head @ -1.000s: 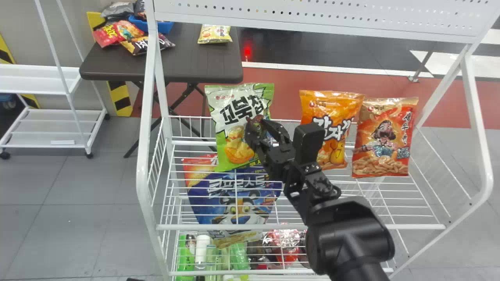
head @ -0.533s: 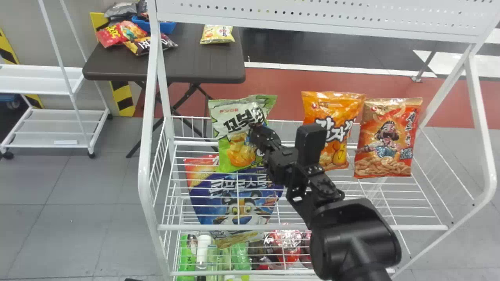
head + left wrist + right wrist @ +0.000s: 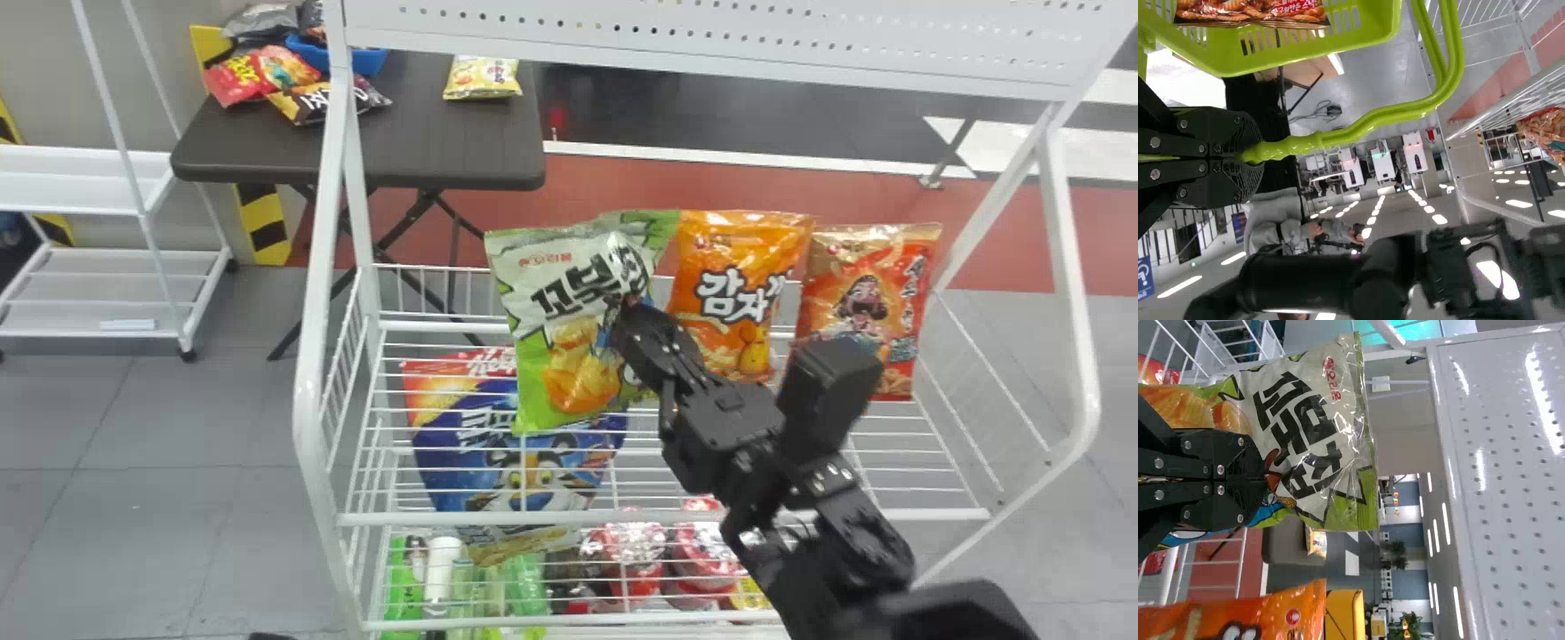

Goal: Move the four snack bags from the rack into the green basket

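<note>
Black right arm [image 3: 738, 436], one: slants from the lower right of the head view up and leftward over the rack. Left gripper [image 3: 1248, 151], one: at the handle [image 3: 1395, 115] of the green basket [image 3: 1298, 59].

Counted, near to far:
- Green basket, one; one red snack bag [image 3: 1258, 9] inside.
- White wire rack [image 3: 667, 517], one. Upper shelf: one green-and-white bag [image 3: 556, 307], near-upright, in the right gripper [image 3: 624, 313]; one orange bag [image 3: 725, 276], just beside it; one red-orange bag [image 3: 858, 302], next along, upright. Seen through the wires: one blue bag [image 3: 476, 444], tilted.
- Dark table [image 3: 436, 147], one, beyond the rack; one blue bin [image 3: 364, 60], one yellow bag [image 3: 484, 78] set apart.

Hands: left, fingers closed together around the basket's handle. Right, fingers brought close, pinching the face of the green-and-white bag.
</note>
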